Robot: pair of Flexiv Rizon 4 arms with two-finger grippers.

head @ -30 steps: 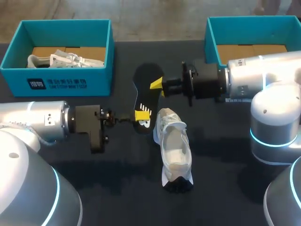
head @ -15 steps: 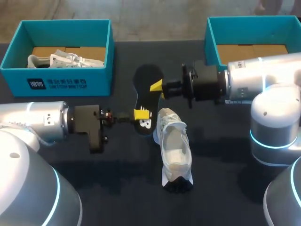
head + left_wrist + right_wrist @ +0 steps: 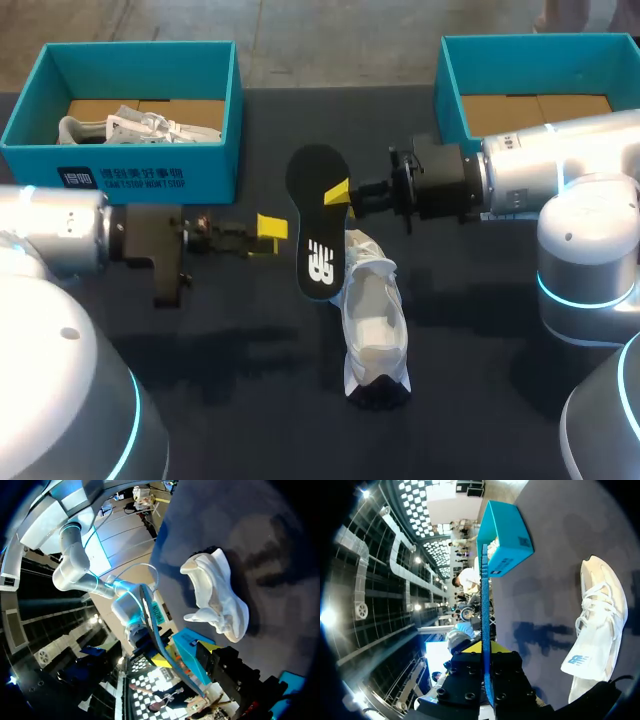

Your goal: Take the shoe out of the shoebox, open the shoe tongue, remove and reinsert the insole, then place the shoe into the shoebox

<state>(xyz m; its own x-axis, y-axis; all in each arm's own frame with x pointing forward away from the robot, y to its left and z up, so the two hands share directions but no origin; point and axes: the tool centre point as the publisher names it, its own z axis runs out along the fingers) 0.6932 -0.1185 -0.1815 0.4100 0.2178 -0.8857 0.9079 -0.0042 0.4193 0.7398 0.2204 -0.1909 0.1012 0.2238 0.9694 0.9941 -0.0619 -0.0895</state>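
Observation:
The black insole [image 3: 318, 240] hangs tilted above the table, and my right gripper [image 3: 338, 192] is shut on its edge near the toe end. In the right wrist view the insole [image 3: 484, 605] stands edge-on between that gripper's [image 3: 488, 652] fingers. The white shoe [image 3: 372, 320] lies on the dark table just beneath the insole's heel end, its opening facing up. My left gripper [image 3: 270, 227] is open and empty, a short way left of the insole. From the left wrist the shoe [image 3: 217, 597] lies ahead, with the insole [image 3: 159, 640] edge-on beside it.
A teal shoebox [image 3: 120, 160] at the back left holds another white shoe [image 3: 140, 127]. A second teal shoebox [image 3: 455, 80] stands at the back right, behind my right arm, with a bare cardboard floor. The box at the left [image 3: 502, 535] also shows past the insole.
My left gripper let go of the insole, opened and drew back to the left. The insole, now held by the right gripper alone, swung so its printed face shows.

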